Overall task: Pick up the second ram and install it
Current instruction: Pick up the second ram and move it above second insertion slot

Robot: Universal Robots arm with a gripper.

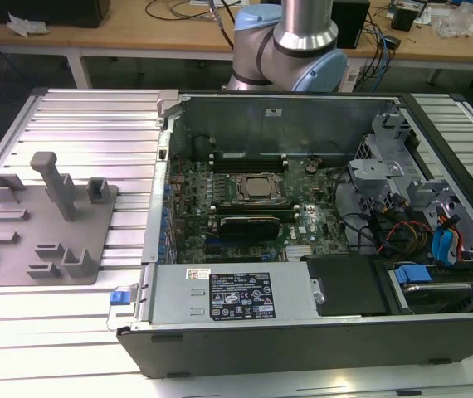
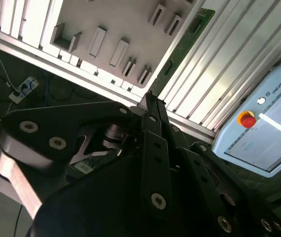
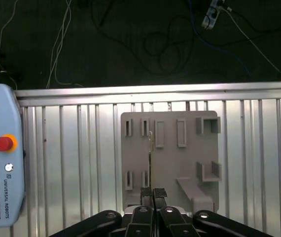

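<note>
Second ram (image 2: 195,27), the thin green stick, is pinched near its middle by the gripper (image 3: 153,191), with its two fingers squeezed together on it. In the first wrist view it looks like a thin line over the grey holder (image 3: 170,173) on the ribbed metal table (image 3: 71,163), and it seems lifted clear. So the picking up looks done. Putting it in is left: it is not yet in the black slots (image 1: 249,157) of the open computer (image 1: 286,124)
</note>
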